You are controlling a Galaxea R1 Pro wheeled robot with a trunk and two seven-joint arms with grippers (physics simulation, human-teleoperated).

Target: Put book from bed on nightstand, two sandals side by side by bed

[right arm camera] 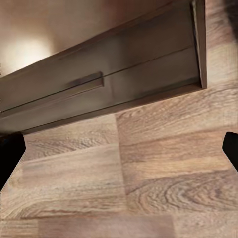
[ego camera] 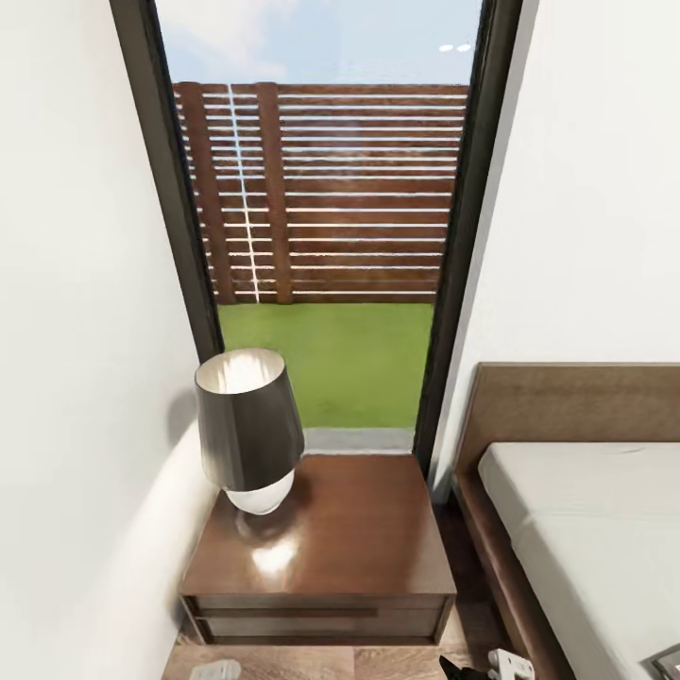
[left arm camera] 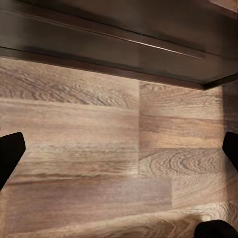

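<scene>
The nightstand (ego camera: 340,543) stands straight ahead under the window, glossy dark brown with two drawers. The bed (ego camera: 586,529) lies to its right, with a brown headboard and a pale mattress. At the mattress's near right corner of the picture a grey, dark-edged corner of what looks like the book (ego camera: 667,661) peeks in. The sandals are out of view. My left gripper (left arm camera: 119,151) is open over bare plank floor, just before the nightstand's base (left arm camera: 119,44). My right gripper (right arm camera: 119,148) is open too, above the floor in front of the drawer fronts (right arm camera: 99,87).
A dark-shaded lamp (ego camera: 248,430) stands on the nightstand's back left part. A white wall closes in on the left. A narrow strip of wood floor (ego camera: 463,567) runs between nightstand and bed frame. Bits of my arms (ego camera: 510,664) show at the lower edge.
</scene>
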